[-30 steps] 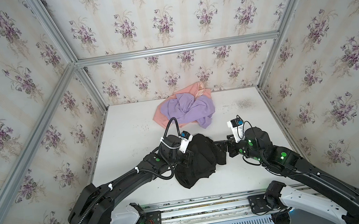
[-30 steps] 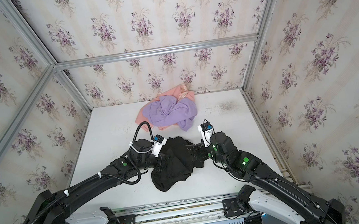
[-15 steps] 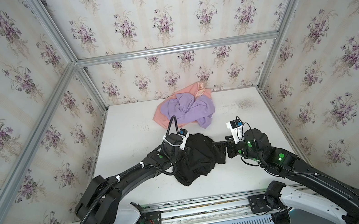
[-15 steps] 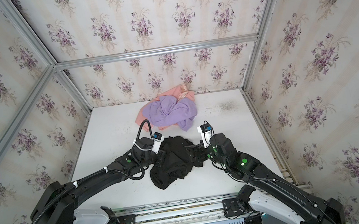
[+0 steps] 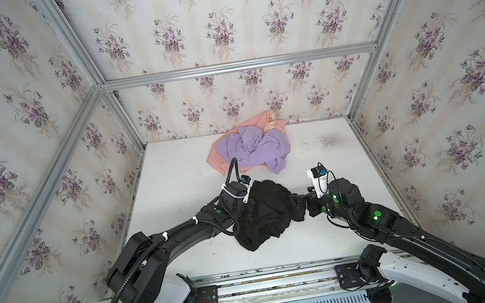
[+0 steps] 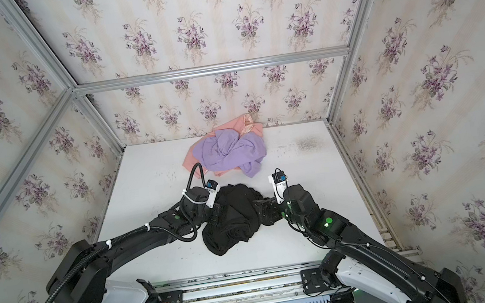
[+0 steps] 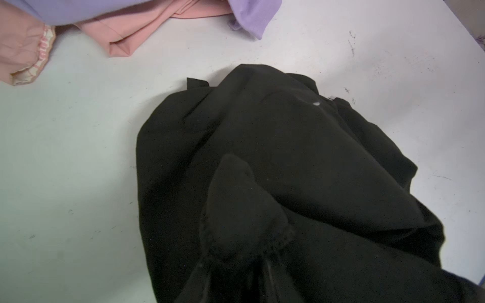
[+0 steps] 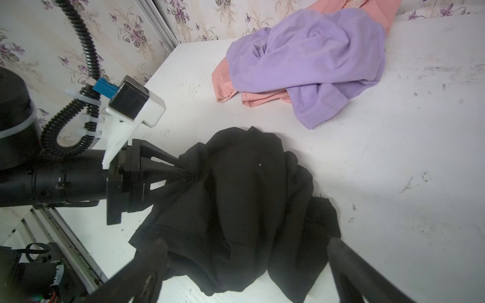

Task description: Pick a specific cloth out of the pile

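Observation:
The black cloth (image 5: 263, 213) (image 6: 231, 218) lies crumpled at the table's front middle, apart from the pile (image 5: 251, 151) of a lavender cloth (image 8: 309, 57) over a salmon-pink one (image 7: 136, 28) at the back. My left gripper (image 5: 249, 212) (image 7: 236, 262) is at the cloth's left edge. Its fingers stand a little apart, open, with a raised fold of the black cloth (image 7: 236, 204) between them. My right gripper (image 5: 299, 207) (image 8: 246, 251) is open wide at the cloth's right edge, one finger on each side of the fabric and not closed on it.
The white table (image 5: 211, 253) is boxed in by flowered walls and aluminium posts on three sides. A metal rail (image 5: 252, 279) with both arm bases runs along the front. A dark scuffed patch (image 5: 328, 140) marks the back right.
My left gripper's jaws have eased apart around the fold they were shut on, and the left arm's elbow has shifted inward. The right gripper and the black cloth have hardly moved.

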### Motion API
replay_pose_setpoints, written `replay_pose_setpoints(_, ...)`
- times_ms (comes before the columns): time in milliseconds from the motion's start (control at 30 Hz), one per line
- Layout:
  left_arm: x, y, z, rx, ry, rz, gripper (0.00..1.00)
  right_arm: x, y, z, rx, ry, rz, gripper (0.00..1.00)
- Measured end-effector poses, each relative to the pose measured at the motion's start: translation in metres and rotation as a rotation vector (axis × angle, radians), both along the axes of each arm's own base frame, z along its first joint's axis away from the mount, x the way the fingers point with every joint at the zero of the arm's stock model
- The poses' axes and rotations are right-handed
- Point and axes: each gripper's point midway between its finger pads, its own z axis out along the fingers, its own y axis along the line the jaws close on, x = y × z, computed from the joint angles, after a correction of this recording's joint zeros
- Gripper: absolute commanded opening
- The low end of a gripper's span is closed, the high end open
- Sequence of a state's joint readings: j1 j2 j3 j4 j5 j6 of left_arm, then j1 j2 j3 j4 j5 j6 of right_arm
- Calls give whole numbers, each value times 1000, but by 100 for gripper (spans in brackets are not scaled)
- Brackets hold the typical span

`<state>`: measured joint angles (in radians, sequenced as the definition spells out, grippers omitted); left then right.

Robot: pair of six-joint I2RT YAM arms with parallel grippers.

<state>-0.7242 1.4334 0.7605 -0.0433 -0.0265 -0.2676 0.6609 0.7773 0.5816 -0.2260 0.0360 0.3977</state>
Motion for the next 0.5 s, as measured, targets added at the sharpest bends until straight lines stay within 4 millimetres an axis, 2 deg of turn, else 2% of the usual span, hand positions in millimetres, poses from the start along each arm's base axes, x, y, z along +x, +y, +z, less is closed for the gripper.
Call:
replay_pose_setpoints(100,2,5,6,-2,-23,23,88,4,-4,-3,-37,-16,-9,100)
replay_pose_setpoints(167,4,9,14,-8,-47,48,99,8,-8,-2,-68,-40,-20,100)
replay_pose_setpoints(367,7,30,52,-54,-155,151,100,31,-28,-20,-290,-176,-68,100)
replay_pose_setpoints(433,7,39,71,-78,-207,185,100,40,-34,-33,-375,-243,-72,100)
replay_pose_setpoints(500,7,50,90,-98,-269,226,99,50,-43,-53,-492,-290,-72,100)
